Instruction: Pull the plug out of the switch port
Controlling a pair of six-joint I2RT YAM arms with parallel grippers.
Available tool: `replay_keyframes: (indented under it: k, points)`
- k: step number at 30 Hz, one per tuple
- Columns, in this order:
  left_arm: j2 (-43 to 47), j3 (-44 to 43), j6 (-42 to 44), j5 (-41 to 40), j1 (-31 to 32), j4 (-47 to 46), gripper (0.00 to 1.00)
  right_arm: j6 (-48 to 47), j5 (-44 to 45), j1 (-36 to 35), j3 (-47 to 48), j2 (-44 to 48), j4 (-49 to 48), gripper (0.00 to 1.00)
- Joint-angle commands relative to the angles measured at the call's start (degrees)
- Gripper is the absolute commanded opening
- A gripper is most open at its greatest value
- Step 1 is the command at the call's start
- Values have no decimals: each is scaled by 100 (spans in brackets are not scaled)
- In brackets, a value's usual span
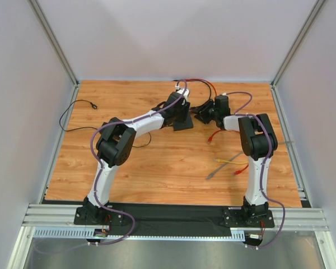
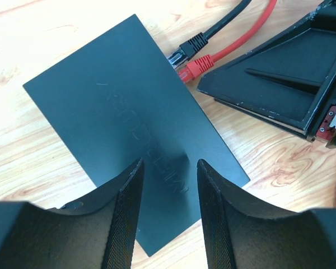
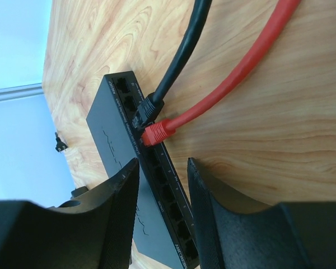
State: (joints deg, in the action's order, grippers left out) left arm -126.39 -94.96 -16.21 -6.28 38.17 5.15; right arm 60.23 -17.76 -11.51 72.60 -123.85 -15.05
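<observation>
Rails (image 1: 50, 216) front the wooden table (image 1: 173, 168) and switch (image 2: 101, 95), between pale walls (image 1: 173, 39).

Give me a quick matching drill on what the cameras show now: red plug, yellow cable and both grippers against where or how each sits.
1 red plug
2 yellow cable
3 left gripper
4 right gripper

a open, over the switch's flat top
b plugged in beside the black plug
c open, facing the port row
d loose on the table, apart from the switch

Pairs: 1-b, 2-d, 3-a, 4-c
</observation>
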Motion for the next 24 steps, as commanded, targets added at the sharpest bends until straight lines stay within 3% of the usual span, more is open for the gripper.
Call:
replay_keyframes:
  k: [1,24]
  points:
    - [-114,-286,-14,83,23,232,51,182,-87,-45,167,-148,-270,41]
    - [-123,-260,-14,127,15,285,51,947,159,-97,26,-455,-824,33]
